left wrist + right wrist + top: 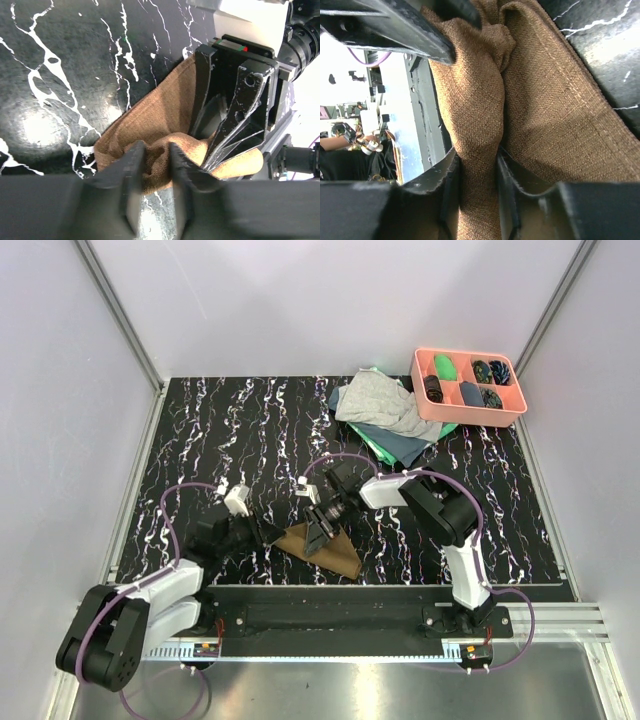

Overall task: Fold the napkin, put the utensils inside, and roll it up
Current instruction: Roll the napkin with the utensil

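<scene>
The brown napkin (pixel 338 554) lies bunched near the table's front edge, between the two arms. My left gripper (pixel 272 533) reaches in from the left. In its wrist view a raised fold of the napkin (pixel 145 115) sits pinched between the tips of the left gripper (pixel 156 150). My right gripper (pixel 320 532) points down onto the cloth from the right. The right wrist view shows the right gripper (pixel 477 157) around a thick ridge of the napkin (pixel 555 100). The right gripper's black fingers (pixel 235 110) stand just behind the left one's fold. The utensils are out of view.
A pink compartment tray (pixel 468 418) with dark and green items stands at the back right. A grey cloth (pixel 385 405) lies on a green cloth (pixel 372 443) beside it. A metal rail (pixel 330 615) runs along the near edge.
</scene>
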`<state>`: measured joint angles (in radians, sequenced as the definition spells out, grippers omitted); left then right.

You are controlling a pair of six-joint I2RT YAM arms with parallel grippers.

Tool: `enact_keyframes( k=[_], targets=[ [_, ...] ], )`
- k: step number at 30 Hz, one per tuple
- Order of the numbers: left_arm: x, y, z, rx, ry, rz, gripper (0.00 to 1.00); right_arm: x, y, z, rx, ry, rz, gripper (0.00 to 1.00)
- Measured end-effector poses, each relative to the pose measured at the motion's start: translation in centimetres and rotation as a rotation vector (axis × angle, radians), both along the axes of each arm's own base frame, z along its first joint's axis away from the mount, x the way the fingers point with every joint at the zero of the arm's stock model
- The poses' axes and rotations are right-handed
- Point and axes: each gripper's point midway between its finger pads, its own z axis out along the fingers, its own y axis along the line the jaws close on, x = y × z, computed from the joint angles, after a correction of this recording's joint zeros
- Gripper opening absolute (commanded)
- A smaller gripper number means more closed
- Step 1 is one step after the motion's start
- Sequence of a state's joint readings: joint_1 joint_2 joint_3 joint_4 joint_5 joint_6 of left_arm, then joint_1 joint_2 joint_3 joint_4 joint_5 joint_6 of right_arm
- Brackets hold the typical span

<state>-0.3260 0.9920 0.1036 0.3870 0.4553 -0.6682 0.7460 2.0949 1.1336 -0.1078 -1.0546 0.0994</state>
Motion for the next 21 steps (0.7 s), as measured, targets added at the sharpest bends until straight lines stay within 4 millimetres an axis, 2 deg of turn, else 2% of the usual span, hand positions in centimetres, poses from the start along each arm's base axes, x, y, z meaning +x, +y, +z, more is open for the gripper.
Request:
enact_keyframes(
  k=[4,10,14,17,21],
  targets=[
    [-0.2,-0.2,-0.2,-0.003,0.006,-0.014,0.00,0.3,0.0,0.4,-0.036,-0.004,-0.017,0.59],
    [-0.5,-0.1,-0.7,0.014,0.028,-0.023,0.00,3.0,-0.9,2.1,-0.142,-0.212,-0.126,0.71],
    [-0.4,0.0,-0.9,0.032,0.069,-0.019,0.00,4.4,-1.6,4.8,-0.185,-0.439,-0.195,0.80],
    [-0.3,-0.1,-1.0,0.041,0.101,-0.016,0.00,3.2,-0.8,6.4,-0.194,-0.614,-0.181,0.85],
    [-0.2,-0.1,-1.2,0.049,0.143,-0.010,0.00,0.3,0.1,5.5,-0.231,-0.767,-0.114,0.86]
  ],
)
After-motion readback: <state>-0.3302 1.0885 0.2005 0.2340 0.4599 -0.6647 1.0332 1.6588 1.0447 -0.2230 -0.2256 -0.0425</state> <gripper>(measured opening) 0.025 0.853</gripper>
